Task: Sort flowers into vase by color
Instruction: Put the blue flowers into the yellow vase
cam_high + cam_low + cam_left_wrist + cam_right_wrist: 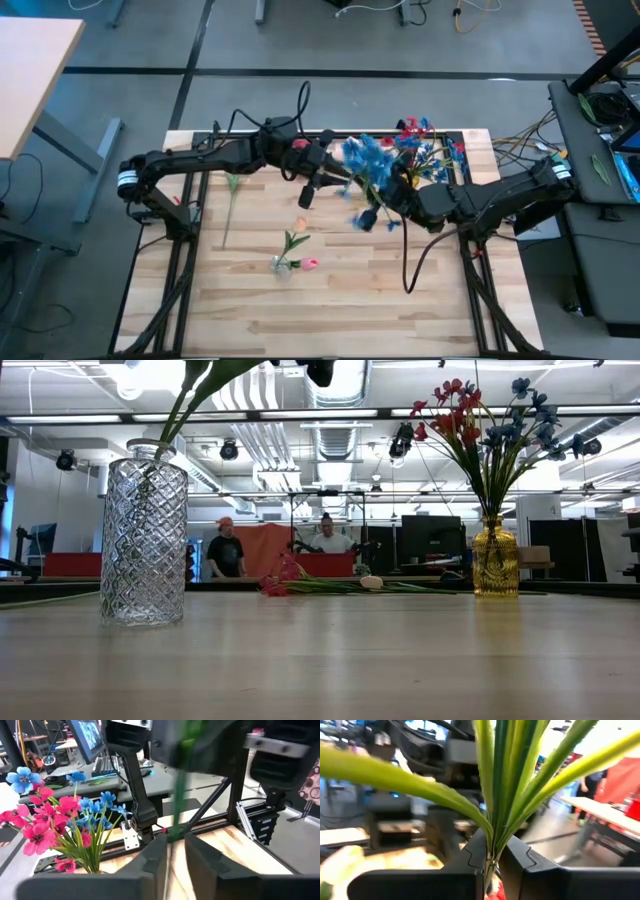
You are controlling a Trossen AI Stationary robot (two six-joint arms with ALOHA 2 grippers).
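1. Blue flower cluster held up over table's middle-far part, between both arms.
2. Right gripper pinches its green stem, fingers closed on it.
3. Left gripper also nipped on a thin stem, nearly closed.
4. Amber vase at far right holds red and blue flowers.
5. Clear glass vase near front holds green stems.
6. Pink and peach buds stand in clear vase; one stem lies left.

Two vases stand on the table: one nearer its middle, another holding flowers at the far right.
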